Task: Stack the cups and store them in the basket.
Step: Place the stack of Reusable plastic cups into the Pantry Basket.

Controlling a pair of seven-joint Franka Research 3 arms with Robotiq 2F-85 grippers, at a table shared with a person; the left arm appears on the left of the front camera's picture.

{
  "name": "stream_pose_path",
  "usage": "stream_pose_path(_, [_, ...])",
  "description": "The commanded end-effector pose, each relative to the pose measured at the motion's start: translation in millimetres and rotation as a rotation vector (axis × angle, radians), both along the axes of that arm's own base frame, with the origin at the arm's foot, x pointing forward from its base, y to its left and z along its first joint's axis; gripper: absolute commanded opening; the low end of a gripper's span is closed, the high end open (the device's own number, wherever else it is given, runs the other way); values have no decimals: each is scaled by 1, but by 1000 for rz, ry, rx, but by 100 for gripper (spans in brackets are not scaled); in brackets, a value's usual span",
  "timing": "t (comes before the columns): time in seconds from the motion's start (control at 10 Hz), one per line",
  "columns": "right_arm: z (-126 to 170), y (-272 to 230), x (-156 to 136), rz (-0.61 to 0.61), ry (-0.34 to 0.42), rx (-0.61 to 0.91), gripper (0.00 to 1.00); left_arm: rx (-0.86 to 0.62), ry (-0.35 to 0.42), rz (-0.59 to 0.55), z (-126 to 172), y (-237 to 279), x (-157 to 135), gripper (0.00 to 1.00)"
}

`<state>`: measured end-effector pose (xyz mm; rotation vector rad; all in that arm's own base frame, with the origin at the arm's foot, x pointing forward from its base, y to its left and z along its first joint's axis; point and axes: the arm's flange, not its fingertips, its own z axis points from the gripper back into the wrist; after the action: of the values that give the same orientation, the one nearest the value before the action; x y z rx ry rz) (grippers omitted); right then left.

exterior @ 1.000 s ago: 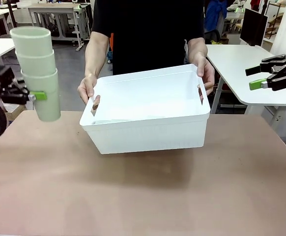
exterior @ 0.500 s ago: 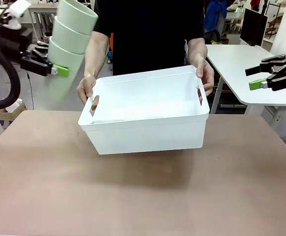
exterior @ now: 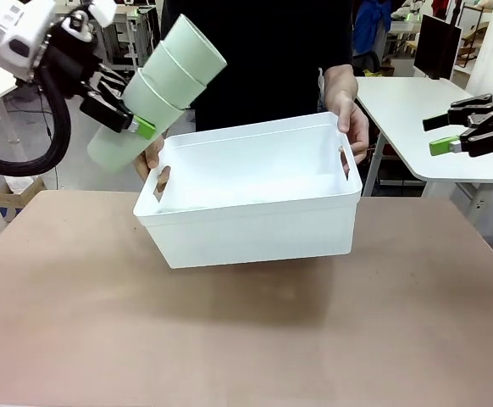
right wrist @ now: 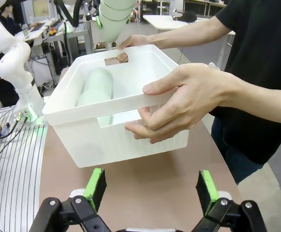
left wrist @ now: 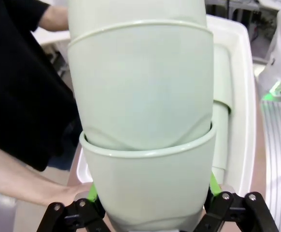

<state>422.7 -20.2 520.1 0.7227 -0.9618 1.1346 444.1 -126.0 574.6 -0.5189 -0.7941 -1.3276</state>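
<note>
My left gripper (exterior: 134,121) is shut on the lowest of three nested pale green cups (exterior: 157,89). The stack is tilted, rims up and to the right, just above the left end of the white basket (exterior: 255,229). A person holds the basket by both handles, tipped toward me above the table. In the left wrist view the stack (left wrist: 140,121) sits between my left gripper's (left wrist: 150,193) fingers, with the basket rim (left wrist: 244,96) behind. More cups (right wrist: 94,89) lie on their side inside the basket (right wrist: 106,140). My right gripper (exterior: 440,133) hangs open at the far right, and it is open (right wrist: 150,186) facing the basket's end.
The person's hands (exterior: 354,119) grip the basket's short ends; one hand (right wrist: 179,101) is close in front of my right gripper. The brown tabletop (exterior: 246,339) lies below the basket. A white table (exterior: 416,119) stands at the back right.
My left arm has lifted the cup stack from low at the far left, swung it right and tilted it toward the basket's left end. The basket and right gripper stayed put.
</note>
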Motion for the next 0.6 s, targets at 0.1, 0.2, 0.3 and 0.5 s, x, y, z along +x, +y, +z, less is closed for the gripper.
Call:
stream_pose_path(0.1, [4,2,1,-6,6,18,100,80,24,68,4,-13,-1,90])
stream_pose_path(0.2, [4,2,1,-6,6,18,100,83,49,47,3,-12,1,90])
stream_pose_path(0.3, [4,2,1,-6,6,18,100,65,8,39,0,-14,-1,90])
stream_pose_path(0.5, [4,2,1,-6,6,18,100,81,26,39,-4,-17,0,90])
